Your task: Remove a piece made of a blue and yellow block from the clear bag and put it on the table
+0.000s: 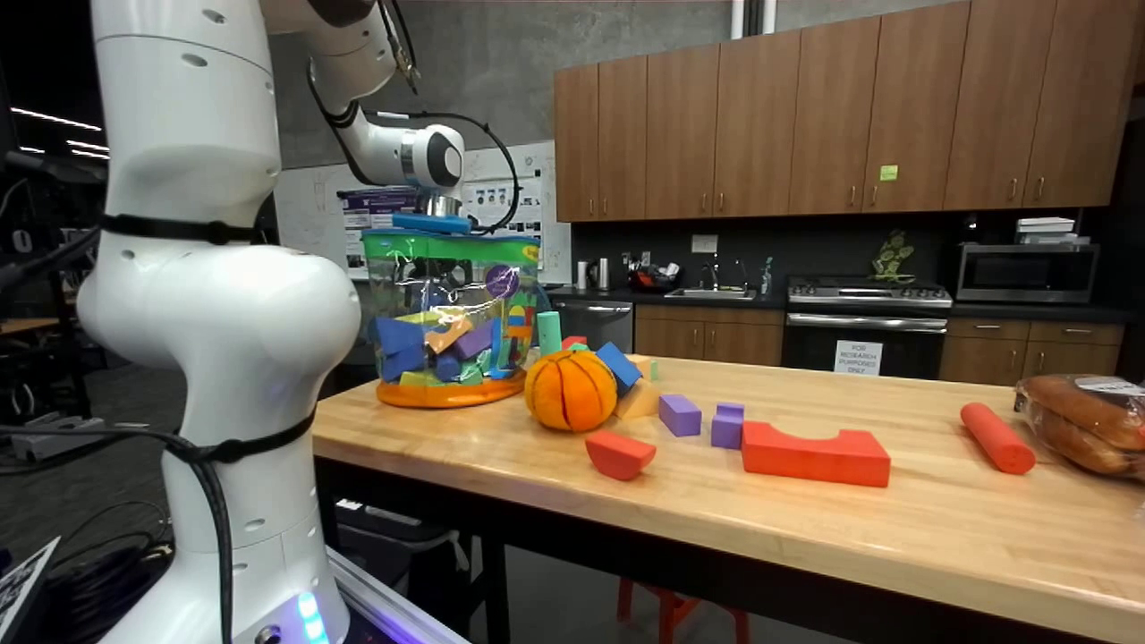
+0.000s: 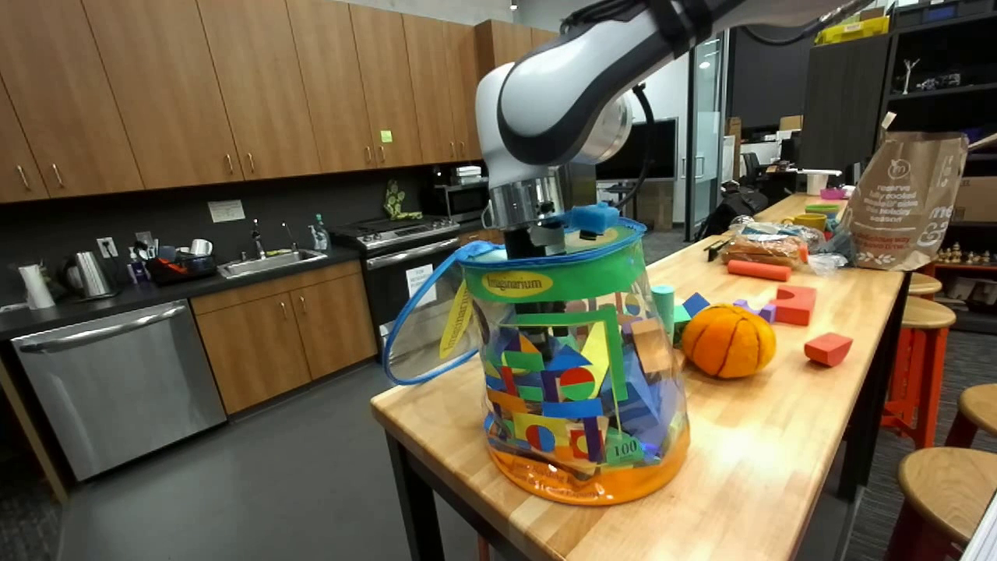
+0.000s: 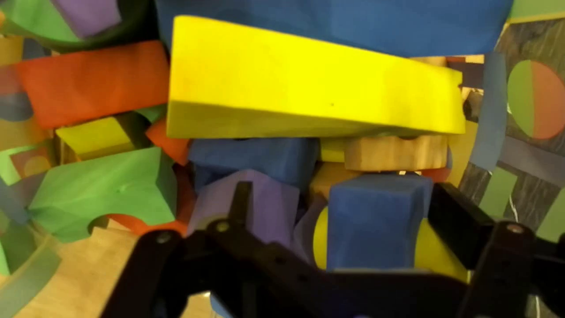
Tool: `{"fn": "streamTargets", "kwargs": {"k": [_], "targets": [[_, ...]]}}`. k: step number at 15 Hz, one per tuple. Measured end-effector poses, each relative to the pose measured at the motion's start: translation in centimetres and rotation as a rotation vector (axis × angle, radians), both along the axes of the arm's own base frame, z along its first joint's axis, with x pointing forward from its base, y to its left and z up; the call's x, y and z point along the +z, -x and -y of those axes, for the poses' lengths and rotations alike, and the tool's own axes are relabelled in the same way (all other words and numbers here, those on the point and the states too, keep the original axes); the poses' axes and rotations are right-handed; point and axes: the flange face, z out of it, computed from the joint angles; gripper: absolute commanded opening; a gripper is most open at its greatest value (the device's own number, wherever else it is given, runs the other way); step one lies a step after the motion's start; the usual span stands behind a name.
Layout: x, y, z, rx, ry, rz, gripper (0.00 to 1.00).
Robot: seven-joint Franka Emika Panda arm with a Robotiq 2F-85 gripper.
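Note:
The clear bag with a green top band stands on the wooden table; it also shows in an exterior view. My gripper reaches down through the bag's open top, seen through the plastic. In the wrist view the gripper is open. The blue and yellow piece lies between the fingers, blue on top with yellow showing at both sides. The right finger is close to its right side; I cannot tell if they touch. The left finger is apart, over a purple block. The piece's lower part is hidden behind the gripper.
Inside the bag, a large yellow block, a green block and a red block lie around the piece. The bag's lid hangs open. An orange ball, a red arch and purple blocks are on the table.

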Motion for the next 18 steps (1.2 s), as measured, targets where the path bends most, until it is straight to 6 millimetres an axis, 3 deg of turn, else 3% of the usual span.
{"fn": "streamTargets", "kwargs": {"k": [7, 8, 9, 12, 17, 18], "targets": [[0.4, -2.6, -0.5, 0.062, -0.123, 0.153, 1.00], [0.4, -2.8, -0.4, 0.068, -0.139, 0.157, 0.96], [0.3, -3.0, -0.3, 0.073, -0.153, 0.156, 0.75], [0.2, -3.2, 0.0, 0.093, -0.192, 0.146, 0.66], [0.5, -3.3, 0.1, 0.123, -0.248, 0.137, 0.29], [0.5, -3.3, 0.1, 0.124, -0.257, 0.136, 0.28]]}}
